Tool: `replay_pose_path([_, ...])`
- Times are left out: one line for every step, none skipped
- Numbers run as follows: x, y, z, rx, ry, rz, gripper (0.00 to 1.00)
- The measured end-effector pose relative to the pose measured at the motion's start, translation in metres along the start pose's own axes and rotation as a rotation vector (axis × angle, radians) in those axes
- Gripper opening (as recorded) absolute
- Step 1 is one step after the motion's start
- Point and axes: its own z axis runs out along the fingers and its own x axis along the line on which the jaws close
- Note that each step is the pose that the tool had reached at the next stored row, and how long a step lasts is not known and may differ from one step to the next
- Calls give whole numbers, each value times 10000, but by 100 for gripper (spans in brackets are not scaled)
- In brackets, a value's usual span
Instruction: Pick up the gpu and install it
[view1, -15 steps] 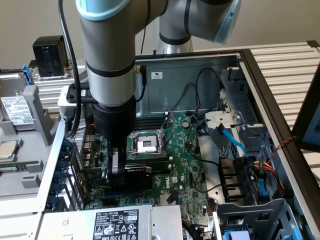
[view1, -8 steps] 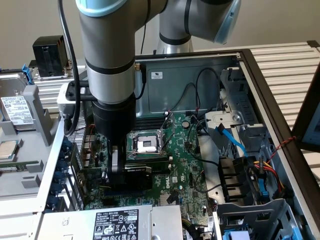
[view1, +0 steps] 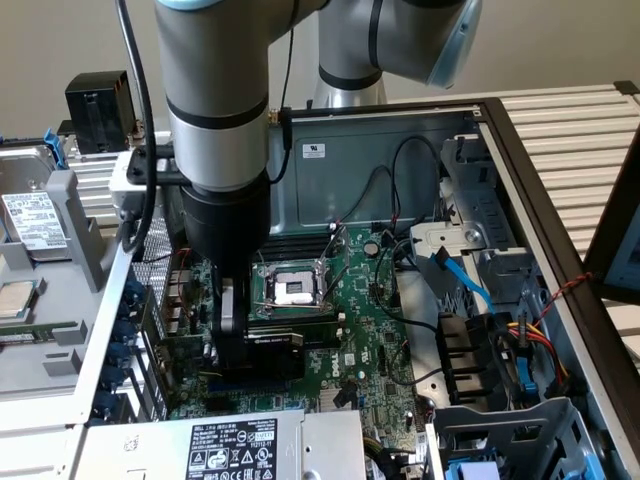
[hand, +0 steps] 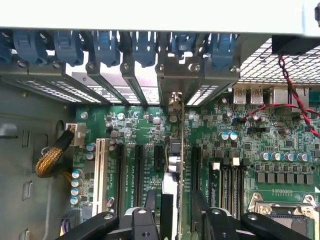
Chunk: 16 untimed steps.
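My tool (view1: 232, 335) is down inside the open computer case (view1: 520, 190), open around the gpu (view1: 262, 345), which stands on edge over the motherboard (view1: 370, 350). In the exterior view the card's black shroud sits at about seven o'clock from the bare processor socket (view1: 290, 290), just beside it, and my arm (view1: 215, 120) rises straight above it.

Through the wrist view, my two black fingers (hand: 150, 200) stand open on either side of the gpu (hand: 170, 187), with the card seen edge-on between them. It lines up with one of the long black expansion slots (hand: 196, 165), and its metal end reaches the row of rear slot covers with blue clips (hand: 145, 47). Whether it is fully seated I cannot tell.

The power supply (view1: 230, 445) lies at six o'clock from my tool in the exterior view.
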Motion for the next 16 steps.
replay_pose_path([1, 3, -45, -2, 7, 0, 41])
replay_pose_path([1, 7, -92, -1, 8, 0, 41])
replay_pose_path([2, 11, -137, -2, 12, 1, 41])
replay_pose_path([3, 14, -185, -2, 15, 2, 41])
replay_pose_path([3, 18, -228, -1, 16, 2, 41])
replay_pose_path([4, 21, -273, -1, 18, 2, 41])
replay_pose_path([4, 24, -315, 0, 17, 2, 41])
replay_pose_path([5, 27, -355, 1, 18, 2, 41])
replay_pose_path([5, 30, -388, 0, 19, 3, 41])
replay_pose_path([5, 31, -403, -1, 19, 2, 41])
replay_pose_path([5, 31, -402, 1, 17, 2, 41])
replay_pose_path([5, 31, -402, 1, 18, 2, 41])
replay_pose_path([5, 31, -402, 1, 18, 2, 41])
replay_pose_path([5, 31, -402, 1, 18, 2, 41])
replay_pose_path([5, 31, -403, 1, 19, 2, 41])
replay_pose_path([5, 31, -403, 1, 18, 2, 41])
